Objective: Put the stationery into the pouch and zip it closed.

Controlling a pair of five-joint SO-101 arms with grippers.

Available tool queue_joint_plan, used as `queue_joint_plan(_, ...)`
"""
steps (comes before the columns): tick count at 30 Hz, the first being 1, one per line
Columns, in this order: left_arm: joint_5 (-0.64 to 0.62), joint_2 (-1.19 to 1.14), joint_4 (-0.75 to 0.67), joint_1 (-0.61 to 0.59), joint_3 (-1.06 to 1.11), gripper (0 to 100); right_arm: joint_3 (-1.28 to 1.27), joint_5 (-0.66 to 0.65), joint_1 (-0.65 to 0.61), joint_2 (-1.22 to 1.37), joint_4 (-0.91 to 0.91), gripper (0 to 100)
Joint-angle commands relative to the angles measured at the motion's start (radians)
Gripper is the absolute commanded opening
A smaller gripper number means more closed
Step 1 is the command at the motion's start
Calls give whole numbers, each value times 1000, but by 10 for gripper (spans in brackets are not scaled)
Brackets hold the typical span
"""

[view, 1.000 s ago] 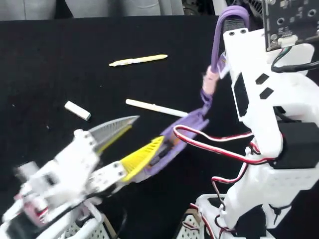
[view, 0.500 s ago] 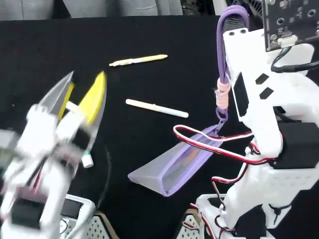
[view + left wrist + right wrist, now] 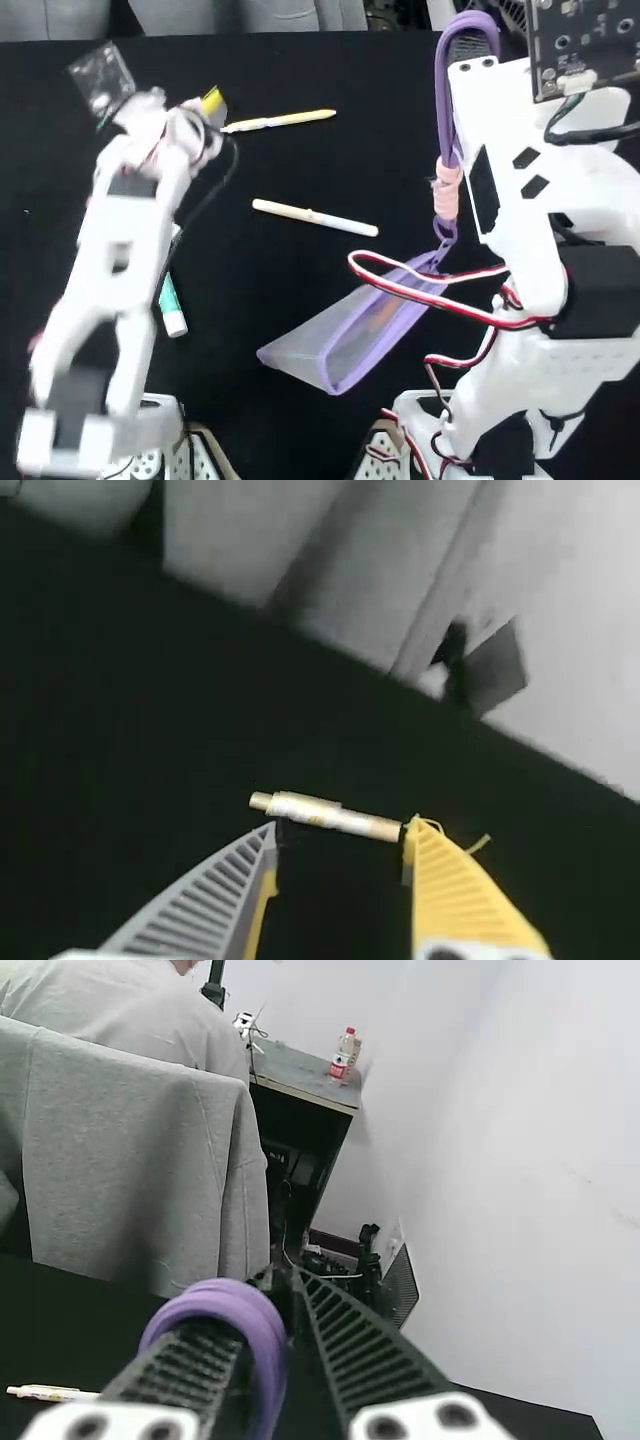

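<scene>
The translucent purple plastic pouch [image 3: 332,352] sits near right, the cream pen [image 3: 315,217] beyond it, the yellow pen [image 3: 278,121] farther, the teal-capped marker [image 3: 172,308] left.

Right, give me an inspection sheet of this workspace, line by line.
Surface: black table.
Job's things: purple pouch hangs by its strap, mouth looks open; yellow pen, white pen and teal marker lie outside it.
Clutter: nothing seen.
Grippers: left gripper open, beside the yellow pen; right gripper shut on the strap.
Cables: red, white and black wires loop over the pouch.
Surroundings: grey fabric behind the table; bottle on a desk.
</scene>
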State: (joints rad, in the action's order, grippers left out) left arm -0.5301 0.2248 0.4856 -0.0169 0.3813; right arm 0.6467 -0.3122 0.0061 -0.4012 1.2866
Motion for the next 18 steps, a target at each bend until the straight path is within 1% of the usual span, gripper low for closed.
queue_joint_plan(1,-123,-379,235,2,-489,210,41,-2,17,-2,3,11)
queue_joint_plan(5,-269,-663,453,7,-875,210,41,-2,17,-2,3,11)
queue_joint_plan(9,-462,-918,598,2,-1231,211,41,-2,17,-2,3,11)
queue_joint_plan(12,-552,-1092,643,-5,-1475,211,39,-2,17,-2,3,11)
queue_joint_plan(18,-624,-1432,640,-5,-1859,211,39,-3,17,-2,5,11)
